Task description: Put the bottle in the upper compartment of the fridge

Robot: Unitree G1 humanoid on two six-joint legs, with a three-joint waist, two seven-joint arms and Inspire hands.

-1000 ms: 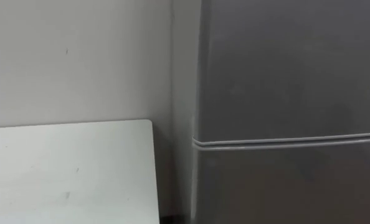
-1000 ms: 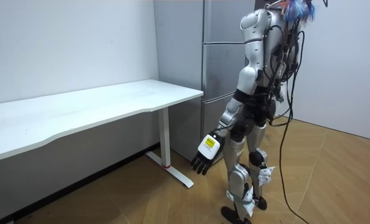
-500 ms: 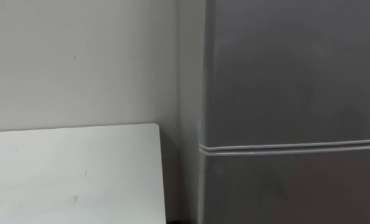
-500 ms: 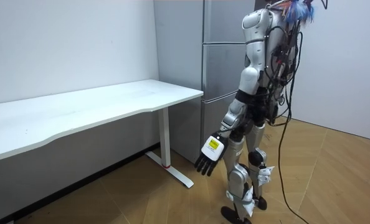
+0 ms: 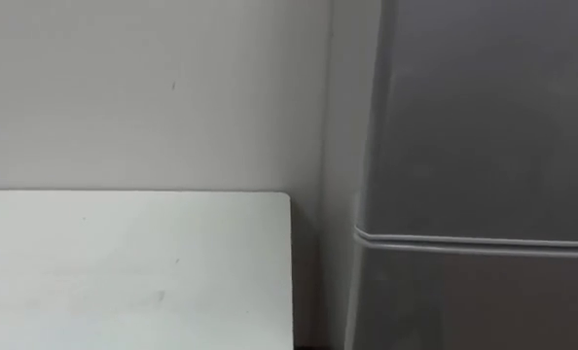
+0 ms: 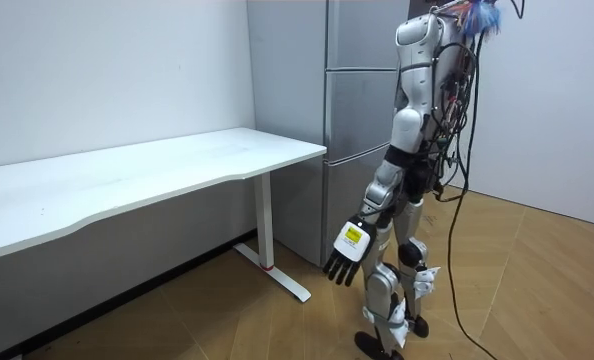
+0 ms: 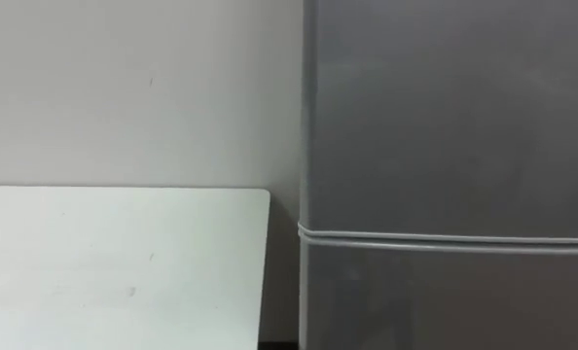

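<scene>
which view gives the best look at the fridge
The room view: it shows the fridge over most of its height, doors shut, next to the white table, with the robot standing right in front of it. The left eye view and the right eye view catch a close patch of its grey front, crossed by one door seam.

A pale grey wall (image 6: pixel 107 70) runs behind a long white table (image 6: pixel 157 165). The table's right edge stops just beside a tall grey fridge (image 6: pixel 352 120) — a narrow dark gap lies between them. The table stands on a white leg (image 6: pixel 268 225) with a flat foot. A thin light seam (image 7: pixel 445 240) crosses the fridge front between two doors. The floor (image 6: pixel 537 290) is light wood, its boards laid at angles, and a white wall (image 6: pixel 557 90) closes the room view's right — the light is even and soft.
</scene>
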